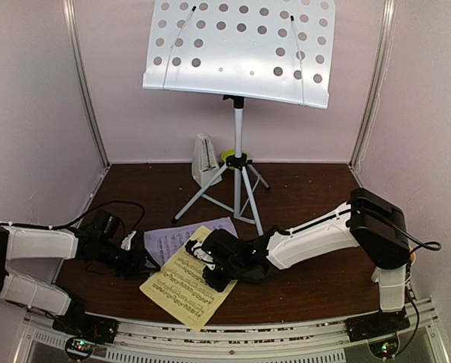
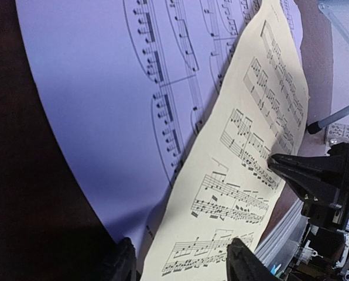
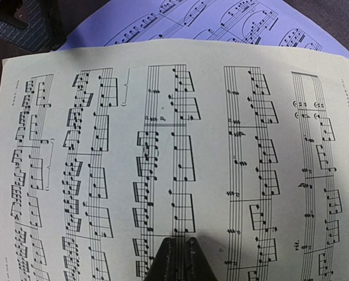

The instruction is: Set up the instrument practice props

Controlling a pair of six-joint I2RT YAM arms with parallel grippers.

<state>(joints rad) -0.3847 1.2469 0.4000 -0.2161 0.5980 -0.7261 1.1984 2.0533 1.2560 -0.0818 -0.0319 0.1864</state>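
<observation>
**A:** Nearest the front edge: what does the right gripper have?

**B:** Its jaws are shut, their tips pressing on the face of the yellow sheet. That sheet lies at the near side of the table, left of centre, with its far corner over the lilac sheet. The left wrist view shows the yellow paper bowed up off the lilac one along its free edge.

**A:** And the left gripper?

**B:** It is low at the left of both sheets, jaws about half apart, holding nothing. The end of the yellow sheet runs between its fingers. Whether either finger touches the paper, I cannot tell.

**A:** Farther back?

**B:** The grey tripod stands mid-table, just beyond the lilac sheet. The white metronome sits just left of the pole, near the back wall, and a green bowl sits behind the pole. Above them, the perforated desk of the music stand is bare.

**A:** What could go wrong from here?

**B:** These are my judgements:
- The fingertips only press on the sheet's face, so limp paper may slip out or crease as it rises.
- The lilac sheet may drag along where the two overlap.
- If the left jaws close while the right arm pulls, the yellow sheet could tear.
- The way up to the desk passes the tripod legs and the metronome, and a brush from the arm could topple the metronome or shift the stand.
- A drooping sheet may also miss the desk's lip and fall.
</observation>
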